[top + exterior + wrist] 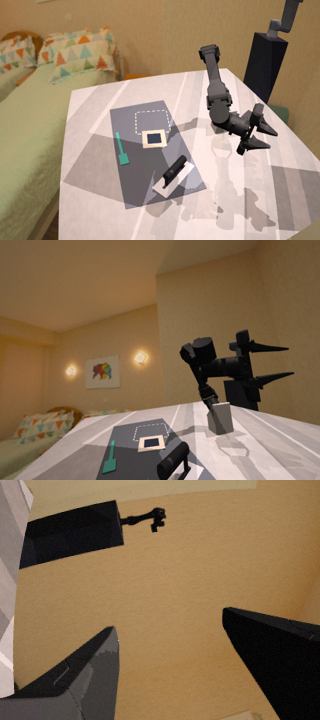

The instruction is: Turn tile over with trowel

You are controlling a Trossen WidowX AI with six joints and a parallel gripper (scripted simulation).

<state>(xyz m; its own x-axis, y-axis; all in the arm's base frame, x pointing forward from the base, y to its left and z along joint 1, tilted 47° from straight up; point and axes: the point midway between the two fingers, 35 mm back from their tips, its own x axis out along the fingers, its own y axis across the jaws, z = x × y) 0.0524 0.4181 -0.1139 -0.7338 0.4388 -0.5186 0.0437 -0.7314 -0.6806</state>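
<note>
"How do your gripper's jaws stand?"

"Your gripper (pixel 273 140) (pixel 291 361) (pixel 171 626) is open, its fingers well apart though short of their widest, and you have nothing between them. You have it up over the table (pixel 85 155) (pixel 64 459) (pixel 6 580), pointing away from the mat (pixel 139 186) (pixel 129 467)."

"And where do you have the tile?"

"Your tile (pixel 154 138) (pixel 151 442) lies flat on the mat, its dark square facing up. It covers part of the near side of the dashed outline (pixel 151 111) (pixel 151 424), but most of it sits outside, so you have it neither turned nor placed."

"Which tools can you see?"

"You have the black-handled trowel (pixel 174 169) (pixel 173 460) on the mat, pale blade down and handle on top, set at a slant and apart from the tile. On the tile's other side you have a teal paddle-shaped tool (pixel 123 158) (pixel 109 465), lying flat near the mat's edge."
</note>
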